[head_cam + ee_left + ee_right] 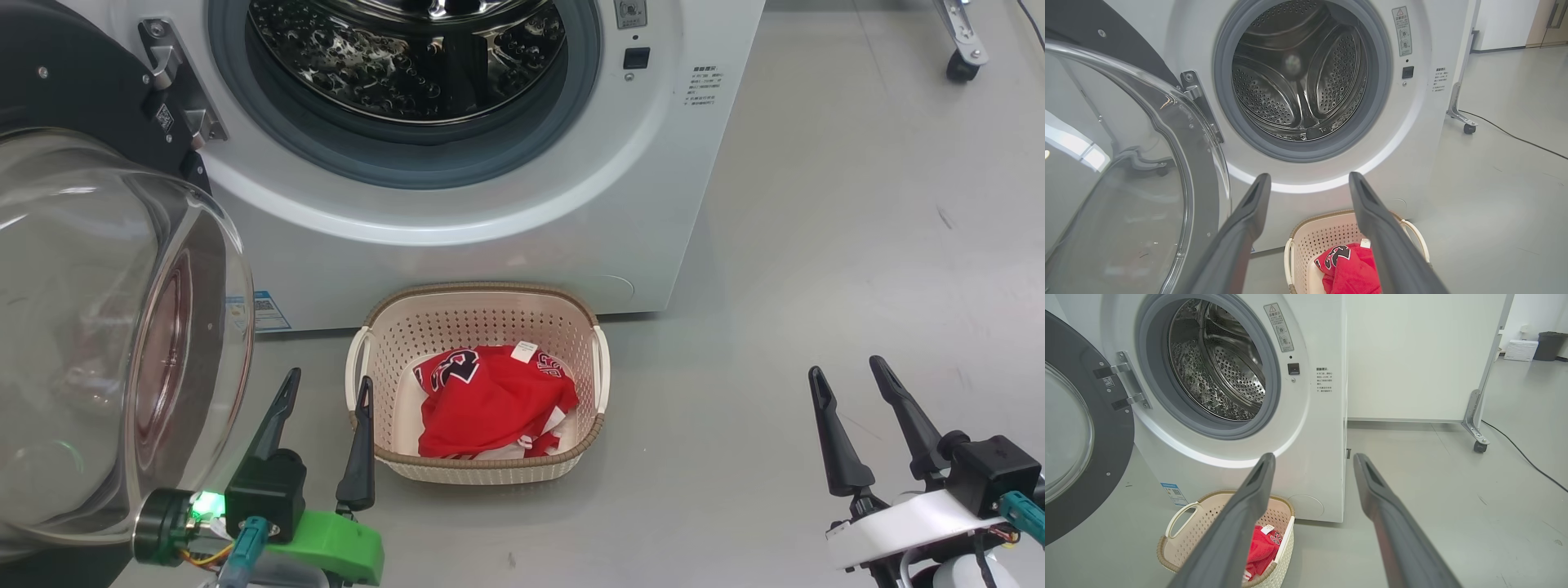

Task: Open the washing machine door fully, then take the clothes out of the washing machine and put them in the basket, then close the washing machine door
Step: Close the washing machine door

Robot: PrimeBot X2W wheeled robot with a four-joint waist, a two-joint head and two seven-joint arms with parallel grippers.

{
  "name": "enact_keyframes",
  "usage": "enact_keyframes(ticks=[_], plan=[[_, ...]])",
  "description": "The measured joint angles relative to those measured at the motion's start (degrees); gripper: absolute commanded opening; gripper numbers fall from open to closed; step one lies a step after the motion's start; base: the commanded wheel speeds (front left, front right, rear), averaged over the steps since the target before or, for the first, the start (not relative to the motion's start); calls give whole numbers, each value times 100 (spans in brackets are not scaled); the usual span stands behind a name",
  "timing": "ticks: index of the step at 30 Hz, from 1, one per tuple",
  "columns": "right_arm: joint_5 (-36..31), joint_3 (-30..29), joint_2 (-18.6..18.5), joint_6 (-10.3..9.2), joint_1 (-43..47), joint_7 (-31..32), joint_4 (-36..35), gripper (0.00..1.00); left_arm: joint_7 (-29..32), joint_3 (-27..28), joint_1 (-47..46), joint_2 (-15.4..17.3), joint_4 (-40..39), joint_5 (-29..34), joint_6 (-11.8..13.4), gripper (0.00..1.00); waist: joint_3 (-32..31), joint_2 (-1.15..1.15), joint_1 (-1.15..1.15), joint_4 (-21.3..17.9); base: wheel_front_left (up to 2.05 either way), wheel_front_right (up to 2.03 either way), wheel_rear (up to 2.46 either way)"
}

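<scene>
At far left, the washing machine door (73,90) stands wide open. It is rigid and hinged, its glass bowl (98,327) likely slick, so I would push its outer edge opposite the hinge (175,90) rather than pinch it. My left end effector (328,380) hangs beside it, fingers spread, empty. Centre — the clothes (490,400) lie in the basket (482,292) before the washing machine (653,204). My right end effector (847,367) is likewise spread and empty.
</scene>
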Motion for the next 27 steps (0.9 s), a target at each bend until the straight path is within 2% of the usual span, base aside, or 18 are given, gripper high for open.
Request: enact_keyframes(ticks=[12,27], plan=[[0,-133,-3,2,0,0,-14,100,1,-53,3,1,-53,0,0,100,13,0,0,85,0,0,0],[-44,-275,-66,-2,14,0,-162,100,-54,-89,3,1,-127,-29,0,100,9,0,0,658,0,0,0]])
